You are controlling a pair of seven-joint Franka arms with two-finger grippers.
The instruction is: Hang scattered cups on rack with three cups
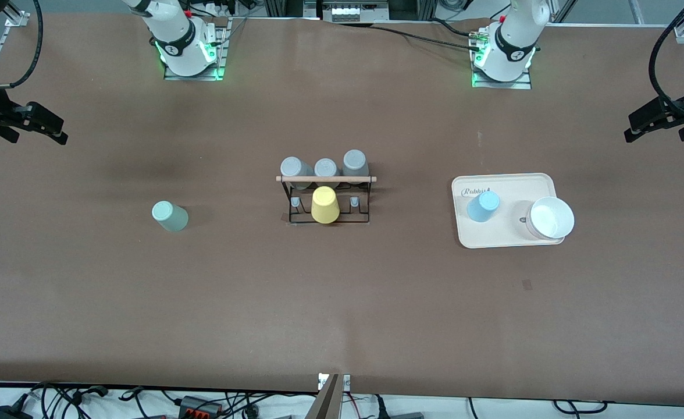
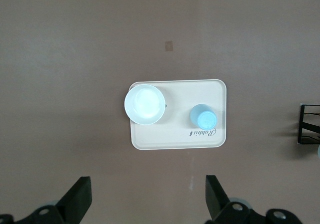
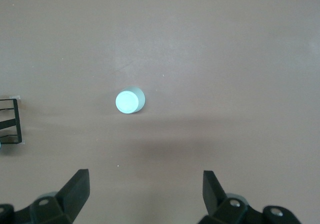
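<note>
The pale mint cup (image 1: 170, 216) stands base up on the bare table toward the right arm's end; it also shows in the right wrist view (image 3: 130, 101). The light blue cup (image 1: 483, 206) stands base up on a cream tray (image 1: 505, 237), and also shows in the left wrist view (image 2: 202, 118). The rack (image 1: 326, 178) stands mid-table with three grey cups (image 1: 325, 168) on its pegs farther from the camera and a yellow cup (image 1: 324, 205) on the nearer middle peg. My right gripper (image 1: 58, 132) (image 3: 145, 196) is open and empty, high above the table. My left gripper (image 1: 633, 129) (image 2: 148, 199) is open and empty, also high.
A white bowl (image 1: 550, 218) sits on the tray beside the blue cup, toward the left arm's end; it also shows in the left wrist view (image 2: 145, 103). Two bare grey pegs (image 1: 296, 202) flank the yellow cup. The rack's edge shows in both wrist views (image 2: 309, 131) (image 3: 10, 121).
</note>
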